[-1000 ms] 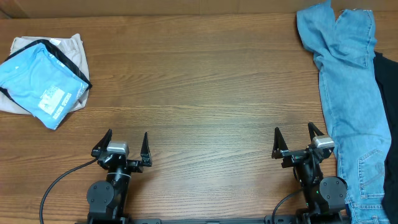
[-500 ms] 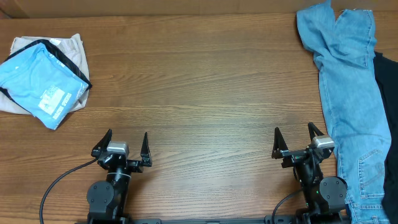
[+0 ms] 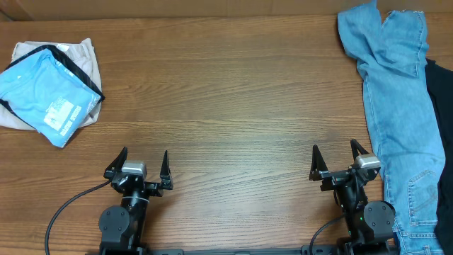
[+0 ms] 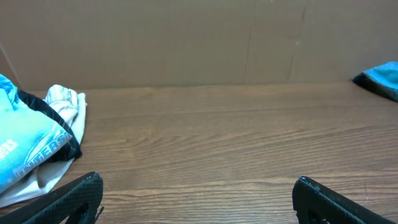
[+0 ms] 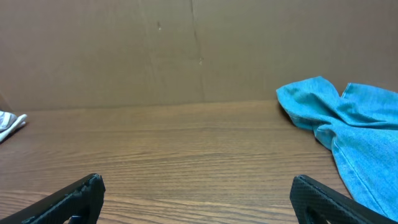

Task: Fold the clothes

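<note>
Looks down on a wooden table (image 3: 233, 92) with both arms parked at its near edge. Finds the left gripper (image 3: 144, 153) near left, jaws spread as wide as they go, gripping nothing, only bare wood between the fingers. Finds the right gripper (image 3: 334, 146) near right in the same state: fully spread, empty, fingers pointing toward the far side. Places the sky-blue T-shirt (image 3: 46, 95) at the far left, well apart from both grippers, folded into a compact packet turned at an angle, a patch of white print facing up. Shows it lying on a cream garment (image 3: 81, 53), with a black strip of cloth (image 3: 85, 79) running along its far and right edges. Catches the same pile at the left border of the left wrist view. Puts the denim jeans (image 3: 396, 92) along the right side, stretched from far to near, rumpled at the far end, just right of the right gripper. Glimpses a black cloth (image 3: 442, 106) at the right border, touching the jeans. Backs the table with a brown cardboard wall (image 4: 186, 43) in both wrist views.
</note>
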